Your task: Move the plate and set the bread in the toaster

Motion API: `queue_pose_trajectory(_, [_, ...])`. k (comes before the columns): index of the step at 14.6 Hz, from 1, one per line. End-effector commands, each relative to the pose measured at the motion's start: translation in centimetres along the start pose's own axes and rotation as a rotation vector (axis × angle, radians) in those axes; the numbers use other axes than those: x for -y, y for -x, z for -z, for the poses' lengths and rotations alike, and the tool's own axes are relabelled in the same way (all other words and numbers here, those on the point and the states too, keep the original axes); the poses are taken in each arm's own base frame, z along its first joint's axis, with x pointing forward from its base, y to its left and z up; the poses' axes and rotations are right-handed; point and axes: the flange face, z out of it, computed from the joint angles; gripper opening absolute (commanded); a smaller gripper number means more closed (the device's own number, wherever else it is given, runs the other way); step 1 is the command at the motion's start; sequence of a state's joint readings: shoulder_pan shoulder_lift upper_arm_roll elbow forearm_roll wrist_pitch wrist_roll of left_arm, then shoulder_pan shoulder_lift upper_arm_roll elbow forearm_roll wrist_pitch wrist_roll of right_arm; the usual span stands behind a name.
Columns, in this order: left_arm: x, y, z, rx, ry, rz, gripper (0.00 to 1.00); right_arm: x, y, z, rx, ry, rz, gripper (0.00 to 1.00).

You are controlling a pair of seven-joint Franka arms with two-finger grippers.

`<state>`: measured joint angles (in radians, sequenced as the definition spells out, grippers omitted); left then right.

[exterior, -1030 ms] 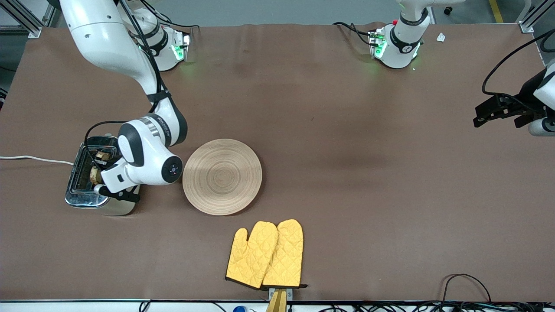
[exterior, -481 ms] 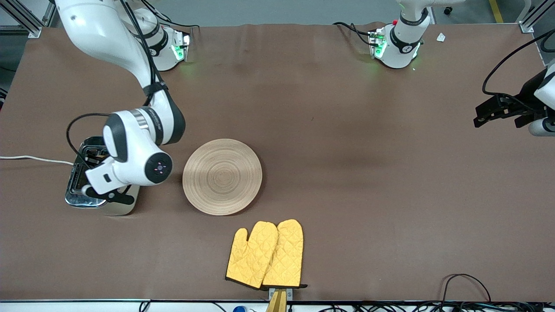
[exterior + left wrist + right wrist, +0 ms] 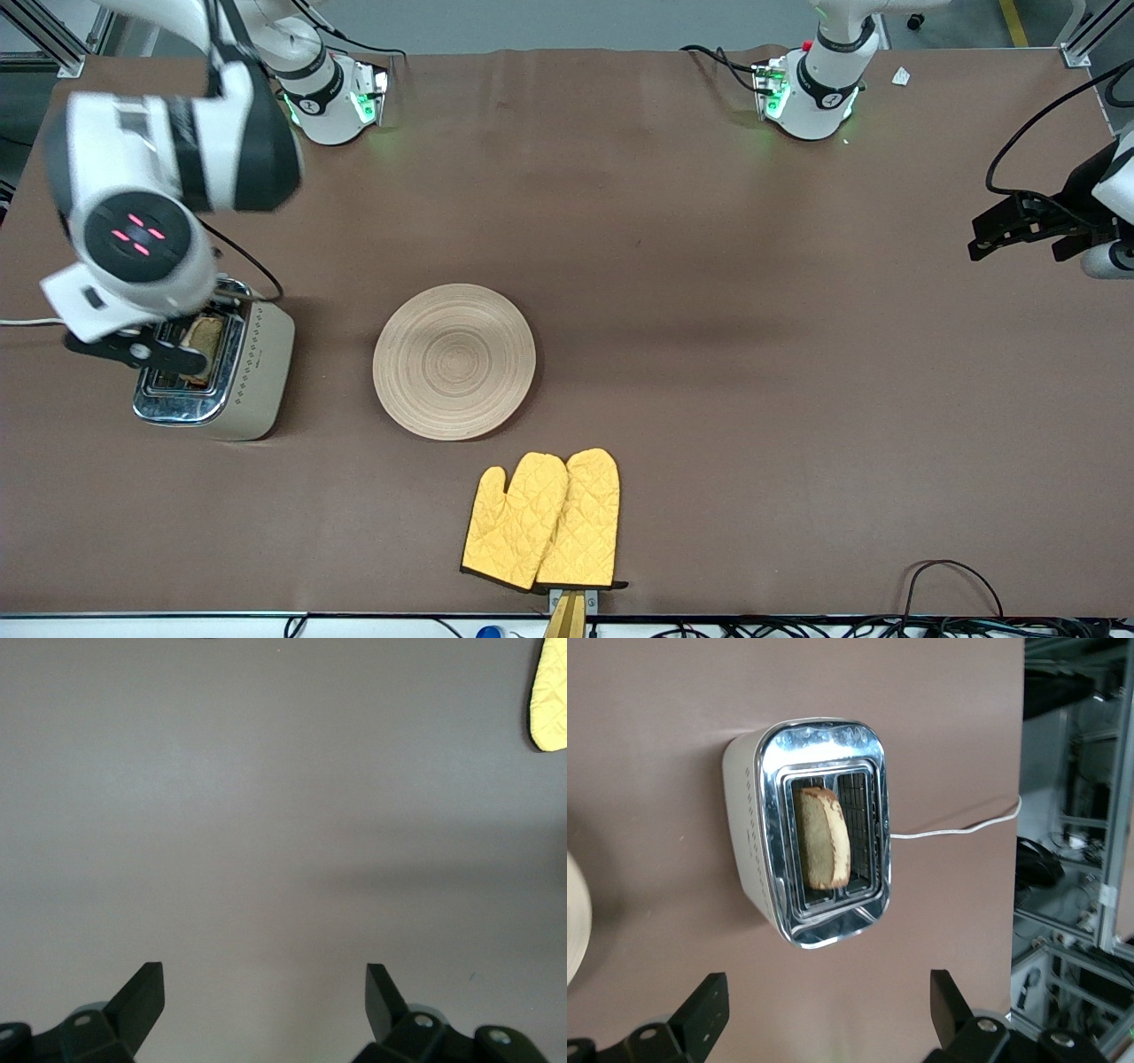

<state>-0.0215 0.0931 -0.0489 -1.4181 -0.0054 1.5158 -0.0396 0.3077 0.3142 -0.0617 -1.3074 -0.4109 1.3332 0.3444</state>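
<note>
the bread stands in the toaster; the right gripper hangs over it, fingers spread, empty. the plate lies beside the toaster. the left gripper waits, fingers spread.

Right gripper hangs over the toaster with fingers spread wide, nothing between them. Bread sits in one slot, leaning and poking above the chrome top — the second slot shows only its wire grid. White cord trails off the toaster; plate edge just visible beside it.
</note>
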Motion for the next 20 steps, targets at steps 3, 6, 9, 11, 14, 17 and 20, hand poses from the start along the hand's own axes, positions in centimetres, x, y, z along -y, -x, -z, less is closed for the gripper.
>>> queue_pose_trajectory(3, [0.2, -0.1, 0.2, -0.008, -0.007, 0.007, 1.00, -9.1, 1.6, 0.7, 0.017, -0.284, 0.125, 1.00])
queue_pose_trajectory(6, [0.3, -0.1, 0.3, -0.011, -0.007, 0.008, 1.00, -12.7, 1.8, 0.4, -0.003, -0.317, 0.153, 1.00])
queue_pose_trajectory(9, [0.2, -0.1, 0.3, -0.011, -0.007, 0.005, 1.00, -15.8, 3.7, 2.0, -0.048, -0.390, 0.149, 1.00])
queue_pose_trajectory(11, [0.3, -0.1, 0.3, -0.013, -0.008, 0.005, 1.00, -18.0, 3.6, 1.1, -0.057, -0.449, 0.176, 1.00])
queue_pose_trajectory(14, [0.2, -0.1, 0.3, -0.013, -0.007, 0.005, 1.00, -18.8, 4.4, 1.2, -0.077, -0.457, 0.200, 1.00])
queue_pose_trajectory(17, [0.2, -0.1, 0.3, -0.013, -0.007, 0.005, 1.00, -19.1, 6.1, 1.4, -0.106, -0.463, 0.196, 1.00])
queue_pose_trajectory(20, [0.3, -0.1, 0.3, -0.013, -0.008, 0.002, 1.00, -18.7, 7.6, 0.9, -0.139, -0.528, 0.176, 1.00])
